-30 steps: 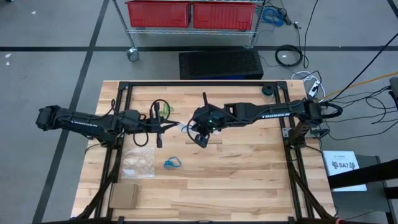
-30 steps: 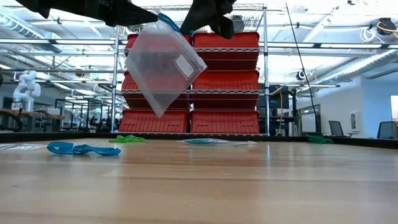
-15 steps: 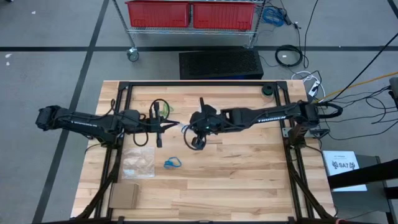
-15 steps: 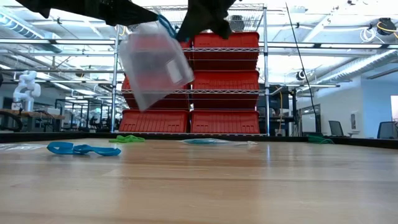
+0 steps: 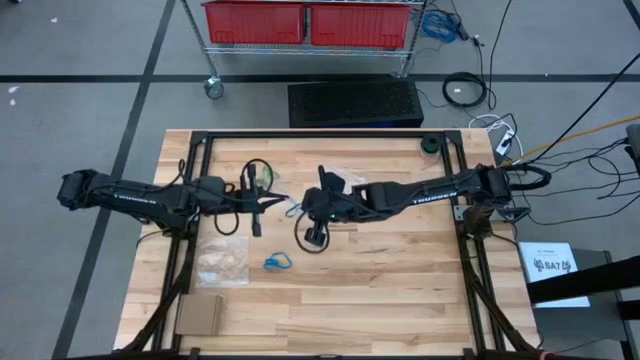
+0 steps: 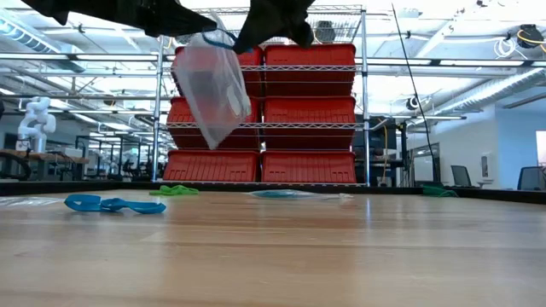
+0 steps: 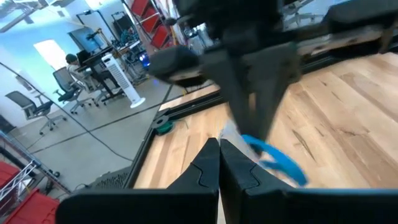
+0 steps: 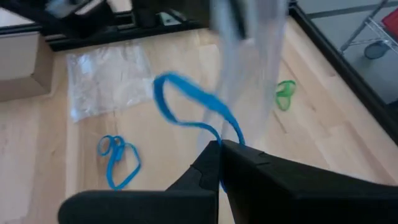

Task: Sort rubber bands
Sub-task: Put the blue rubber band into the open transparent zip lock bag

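Midair, left gripper (image 5: 283,200) pinches the clear bag (image 6: 212,89); right gripper (image 8: 219,147), fingers pressed on a blue rubber band (image 8: 186,111), meets it. Bagging step, likely; next, feed the band into the bag's mouth.

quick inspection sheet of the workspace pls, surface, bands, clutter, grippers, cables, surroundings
surface: wooden table with a black frame.
job's things: blue rubber bands lying loose on the wood; green bands further off; a blue band at the mouth of the hanging clear bag.
clutter: another clear bag lying flat; a cardboard piece near the table's corner.
grippers: left gripper shut on the hanging bag's edge; right gripper shut on the blue band at the bag.
cables: black loops on the arms; more cables on the floor.
surroundings: red bins on a wire rack behind the table.
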Controlling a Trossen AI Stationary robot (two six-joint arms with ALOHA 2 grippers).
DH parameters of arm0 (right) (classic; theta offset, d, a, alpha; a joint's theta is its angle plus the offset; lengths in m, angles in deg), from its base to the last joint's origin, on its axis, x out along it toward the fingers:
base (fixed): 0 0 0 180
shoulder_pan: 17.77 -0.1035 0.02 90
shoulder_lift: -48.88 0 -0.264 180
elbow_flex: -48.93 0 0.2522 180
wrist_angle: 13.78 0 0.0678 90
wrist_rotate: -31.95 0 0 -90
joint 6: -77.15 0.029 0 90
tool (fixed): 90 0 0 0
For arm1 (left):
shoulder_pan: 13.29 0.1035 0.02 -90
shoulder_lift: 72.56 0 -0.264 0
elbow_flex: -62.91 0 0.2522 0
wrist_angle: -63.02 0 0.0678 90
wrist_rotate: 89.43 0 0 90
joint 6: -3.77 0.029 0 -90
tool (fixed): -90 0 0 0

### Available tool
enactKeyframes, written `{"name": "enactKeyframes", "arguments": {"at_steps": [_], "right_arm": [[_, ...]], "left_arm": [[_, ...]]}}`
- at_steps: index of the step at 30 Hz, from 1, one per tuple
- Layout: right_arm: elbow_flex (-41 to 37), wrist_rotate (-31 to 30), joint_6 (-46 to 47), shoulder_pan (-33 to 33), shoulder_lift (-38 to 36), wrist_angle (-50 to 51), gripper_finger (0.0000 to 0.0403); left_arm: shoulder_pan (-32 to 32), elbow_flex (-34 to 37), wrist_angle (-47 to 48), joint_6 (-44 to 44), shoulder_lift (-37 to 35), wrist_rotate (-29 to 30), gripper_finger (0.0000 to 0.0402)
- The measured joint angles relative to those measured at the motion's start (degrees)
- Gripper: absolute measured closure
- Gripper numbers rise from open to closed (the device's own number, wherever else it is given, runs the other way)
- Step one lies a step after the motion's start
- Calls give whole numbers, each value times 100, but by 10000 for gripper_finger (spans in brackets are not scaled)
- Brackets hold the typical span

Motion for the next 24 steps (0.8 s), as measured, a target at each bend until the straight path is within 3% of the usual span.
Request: {"name": "enactKeyframes", "arguments": {"at_steps": [4, 13, 20, 24], "right_arm": [[0, -325, -1, -190, 0, 42, 403], [-52, -2259, -138, -543, 96, 193, 403], [-59, -2509, -451, -648, 20, 364, 403], [-57, -2973, -569, -793, -140, 630, 403]], "left_arm": [[0, 0, 45, -2, 0, 184, 402], [0, 0, 43, -20, 0, 200, 401], [-1, 0, 109, -108, 0, 200, 402], [-2, 0, 106, -114, 0, 200, 402]]}}
